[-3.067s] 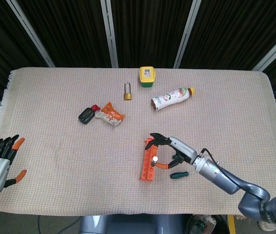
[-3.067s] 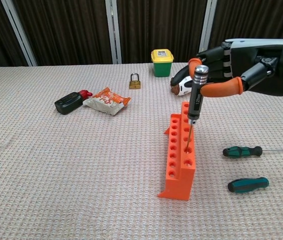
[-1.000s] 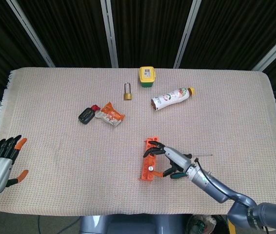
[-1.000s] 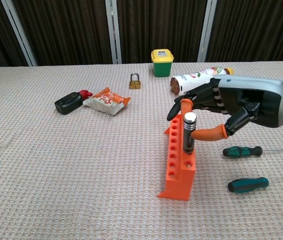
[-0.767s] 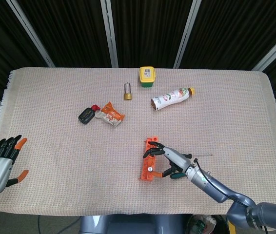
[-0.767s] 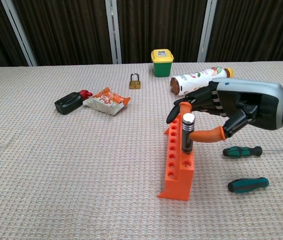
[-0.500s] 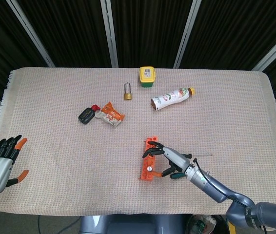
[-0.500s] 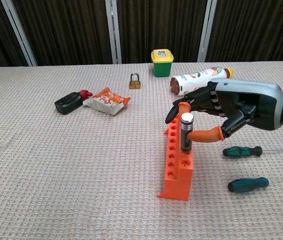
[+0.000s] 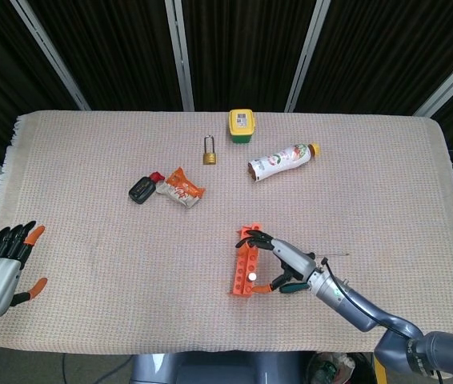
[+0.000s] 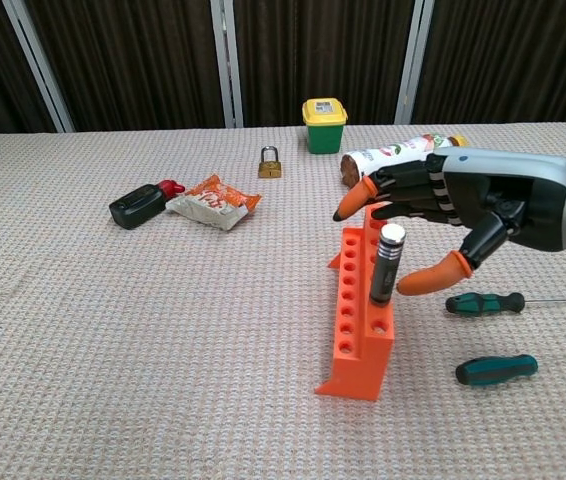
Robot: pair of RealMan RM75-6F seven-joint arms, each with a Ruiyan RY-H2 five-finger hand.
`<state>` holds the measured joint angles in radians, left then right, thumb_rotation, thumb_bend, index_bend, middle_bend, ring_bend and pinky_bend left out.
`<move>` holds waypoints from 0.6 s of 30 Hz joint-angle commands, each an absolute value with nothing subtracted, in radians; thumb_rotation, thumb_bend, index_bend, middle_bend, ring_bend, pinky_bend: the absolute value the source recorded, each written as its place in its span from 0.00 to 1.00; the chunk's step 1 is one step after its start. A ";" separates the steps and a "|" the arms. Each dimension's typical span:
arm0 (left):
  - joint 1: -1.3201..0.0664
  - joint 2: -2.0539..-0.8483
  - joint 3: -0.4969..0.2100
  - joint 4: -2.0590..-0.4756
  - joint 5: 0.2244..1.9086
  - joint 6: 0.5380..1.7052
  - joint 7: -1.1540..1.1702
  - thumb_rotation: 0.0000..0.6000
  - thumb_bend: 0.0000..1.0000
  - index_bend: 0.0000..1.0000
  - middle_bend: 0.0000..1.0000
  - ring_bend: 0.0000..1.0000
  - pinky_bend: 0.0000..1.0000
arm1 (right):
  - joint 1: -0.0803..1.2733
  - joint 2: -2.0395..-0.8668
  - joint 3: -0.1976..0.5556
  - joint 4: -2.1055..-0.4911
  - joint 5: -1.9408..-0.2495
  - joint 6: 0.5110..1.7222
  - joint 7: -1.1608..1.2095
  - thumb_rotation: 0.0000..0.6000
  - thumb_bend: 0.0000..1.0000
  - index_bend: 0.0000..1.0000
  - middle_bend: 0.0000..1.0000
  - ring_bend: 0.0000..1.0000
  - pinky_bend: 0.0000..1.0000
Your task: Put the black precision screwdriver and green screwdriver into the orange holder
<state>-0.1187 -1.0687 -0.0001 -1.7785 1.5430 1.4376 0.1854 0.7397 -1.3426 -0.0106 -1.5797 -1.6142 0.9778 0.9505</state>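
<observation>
The black precision screwdriver (image 10: 387,264) stands in the orange holder (image 10: 361,325) near the counter's front edge, the right hand (image 10: 463,215) spread open beside it, while the green screwdriver (image 10: 496,370), light and rigid, looks best gripped at its fat handle.

light: I see bright, even overhead light in both views | shadows: soft and short | background: dark behind the table (image 9: 90,152) | glare: none | focus: I find both views sharp | distortion: slight bowing at chest view edges
</observation>
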 commanded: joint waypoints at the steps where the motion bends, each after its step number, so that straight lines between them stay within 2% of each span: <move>1: -0.119 -1.068 -0.001 -1.780 1.544 1.440 0.184 1.00 0.25 0.01 0.00 0.00 0.00 | 0.738 -1.335 -0.009 -1.585 -1.616 0.985 0.958 1.00 0.05 0.28 0.18 0.00 0.00; 10: -0.118 -1.064 -0.004 -1.780 1.549 1.449 0.180 1.00 0.26 0.01 0.00 0.00 0.00 | 0.730 -1.261 0.030 -1.616 -1.598 1.031 0.981 1.00 0.05 0.27 0.18 0.00 0.00; 18: -0.116 -1.066 -0.003 -1.778 1.554 1.453 0.173 1.00 0.26 0.01 0.00 0.00 0.00 | 0.735 -1.190 0.092 -1.586 -1.457 0.975 0.813 1.00 0.18 0.42 0.19 0.00 0.00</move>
<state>-0.1163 -1.0654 -0.0028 -1.7782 1.5543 1.4529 0.1736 0.7314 -1.2117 0.0729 -1.6036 -1.5120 1.0100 0.8912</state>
